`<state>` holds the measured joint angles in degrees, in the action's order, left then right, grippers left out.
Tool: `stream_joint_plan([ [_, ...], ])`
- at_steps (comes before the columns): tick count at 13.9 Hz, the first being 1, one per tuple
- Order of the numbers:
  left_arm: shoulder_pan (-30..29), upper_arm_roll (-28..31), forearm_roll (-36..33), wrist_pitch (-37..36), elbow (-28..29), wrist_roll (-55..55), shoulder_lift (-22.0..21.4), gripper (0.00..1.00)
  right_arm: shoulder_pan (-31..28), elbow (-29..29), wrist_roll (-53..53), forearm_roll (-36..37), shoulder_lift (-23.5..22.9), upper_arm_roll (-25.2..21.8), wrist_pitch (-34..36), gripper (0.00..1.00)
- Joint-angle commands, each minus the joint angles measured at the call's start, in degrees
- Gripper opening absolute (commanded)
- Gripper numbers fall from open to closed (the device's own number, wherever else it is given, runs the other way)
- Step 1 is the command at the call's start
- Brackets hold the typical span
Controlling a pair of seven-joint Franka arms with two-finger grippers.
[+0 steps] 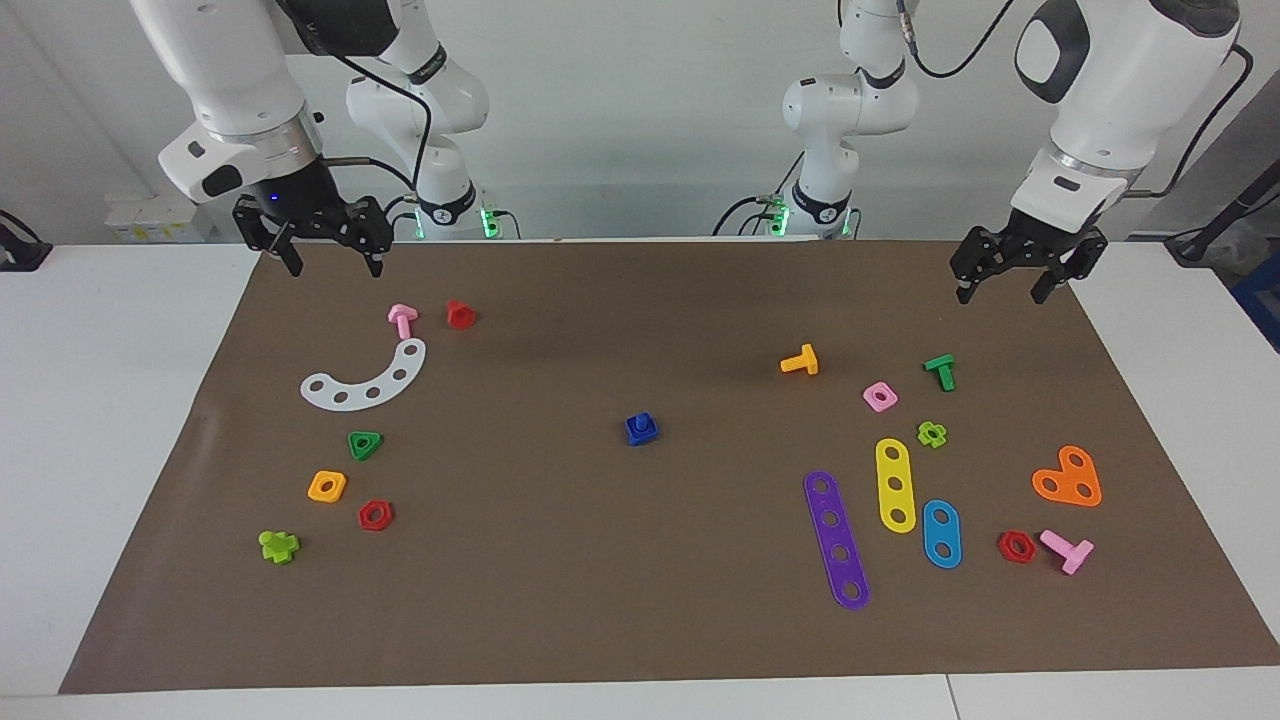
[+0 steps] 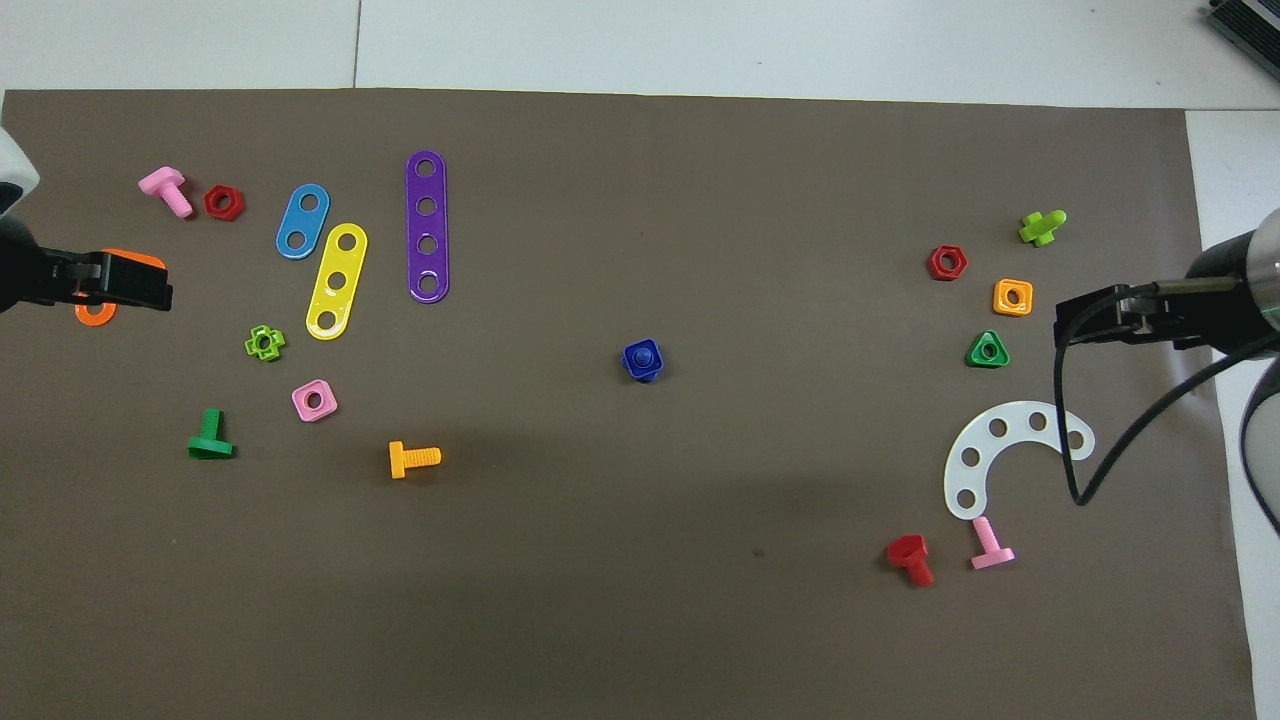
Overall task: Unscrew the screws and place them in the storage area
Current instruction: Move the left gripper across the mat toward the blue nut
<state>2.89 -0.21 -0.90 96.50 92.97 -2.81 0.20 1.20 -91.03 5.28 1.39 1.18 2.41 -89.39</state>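
Observation:
The blue screw [image 1: 640, 424] stands in a blue square nut [image 1: 647, 436] in the middle of the brown mat; in the overhead view [image 2: 642, 357] the two read as one blue piece. The storage area is the stretch of mat around the white curved strip [image 1: 365, 381] [image 2: 1000, 450] toward the right arm's end. My right gripper [image 1: 330, 262] [image 2: 1062, 322] hangs open and empty above the mat near that strip. My left gripper [image 1: 1005, 290] [image 2: 160, 290] hangs open and empty above the mat at the left arm's end. Both are well away from the screw.
Around the strip lie a pink screw [image 1: 402, 320], a red screw [image 1: 460, 314], a green triangle nut [image 1: 365, 444], an orange nut [image 1: 327, 486] and a red nut [image 1: 375, 515]. At the left arm's end lie purple [image 1: 836, 540], yellow and blue strips, an orange heart plate [image 1: 1068, 478] and several screws.

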Motion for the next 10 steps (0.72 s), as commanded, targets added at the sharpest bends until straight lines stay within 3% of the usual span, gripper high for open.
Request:
stream_joint_plan([
  [1, 0.4, 0.1, -1.0, -2.1, -2.0, -0.5, 1.0, 1.0, -0.3, -2.0, 1.3, -0.1, 1.5, 0.2, -1.3, 1.0],
  [7, 3.3, -0.3, 2.2, -1.2, -1.2, 0.2, 1.6, 1.0, -0.7, -1.9, 1.2, -0.1, 1.5, 0.2, -1.3, 1.0],
  [10, 7.3, -0.4, 6.9, -1.1, -1.5, 5.8, 4.8, 1.0, -0.7, -1.9, 1.0, -0.1, 1.5, 0.2, -1.2, 1.0],
])
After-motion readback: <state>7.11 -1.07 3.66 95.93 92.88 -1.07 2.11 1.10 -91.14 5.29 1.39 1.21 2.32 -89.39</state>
